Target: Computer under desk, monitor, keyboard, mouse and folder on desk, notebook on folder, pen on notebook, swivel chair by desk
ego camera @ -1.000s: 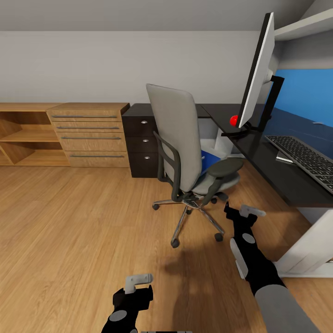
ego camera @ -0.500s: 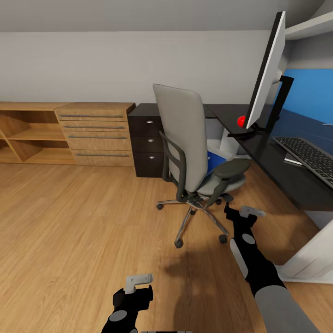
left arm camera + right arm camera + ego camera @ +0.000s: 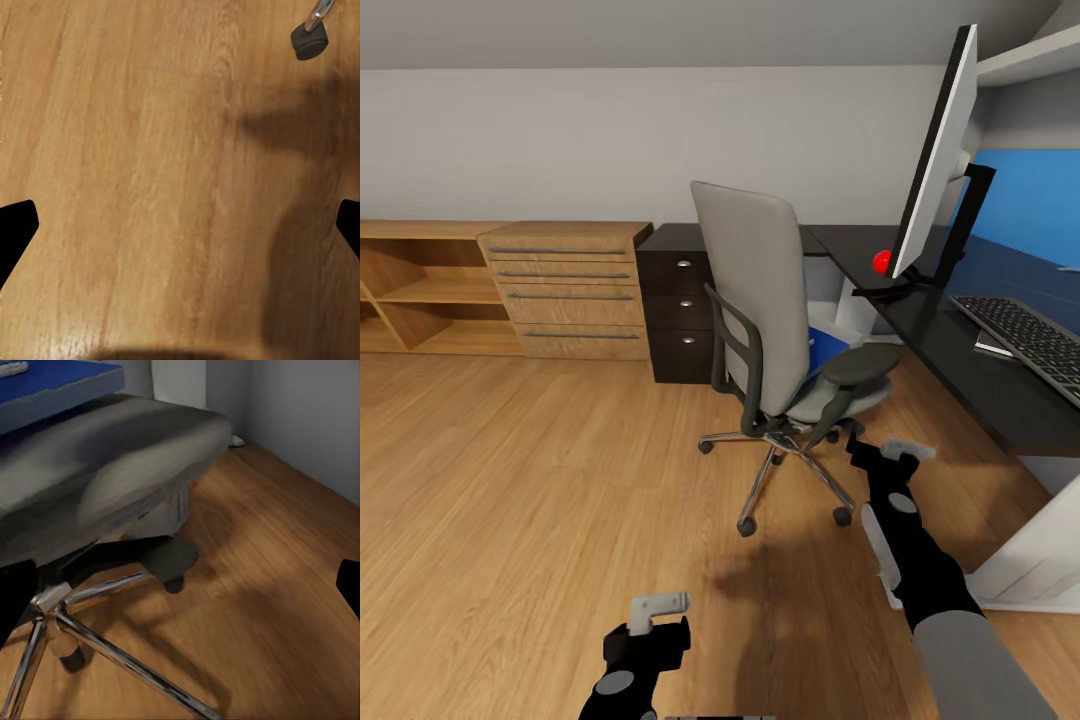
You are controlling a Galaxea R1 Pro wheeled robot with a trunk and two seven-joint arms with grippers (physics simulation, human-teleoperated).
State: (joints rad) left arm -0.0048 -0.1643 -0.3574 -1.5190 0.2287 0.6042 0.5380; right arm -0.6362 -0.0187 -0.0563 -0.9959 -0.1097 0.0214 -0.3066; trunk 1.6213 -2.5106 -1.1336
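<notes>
The swivel chair (image 3: pixel 755 300) stands on the wooden floor in front of the desk (image 3: pixel 920 315), its grey back toward me. The blue folder (image 3: pixel 821 349) lies on its seat (image 3: pixel 112 442) and shows as a blue slab (image 3: pixel 52 382) in the right wrist view. On the desk the monitor (image 3: pixel 940 150) stands edge-on and the keyboard (image 3: pixel 1028 338) lies to its right. My right gripper (image 3: pixel 882 455) is open, low beside the chair's chrome base (image 3: pixel 90 637). My left gripper (image 3: pixel 658 620) hangs open over bare floor. A light grey box (image 3: pixel 854 312) stands under the desk behind the chair.
The desk's black three-drawer unit (image 3: pixel 680 310) stands left of the chair. A wooden chest of drawers (image 3: pixel 570 290) and open shelves (image 3: pixel 420 290) line the back wall. A chair castor (image 3: pixel 309 41) lies ahead of the left gripper. A white desk leg (image 3: pixel 1030 540) stands at right.
The camera swung, shifting the whole scene rightward in the picture. Since then my right arm has reached slightly forward toward the chair base. The left arm has stayed still.
</notes>
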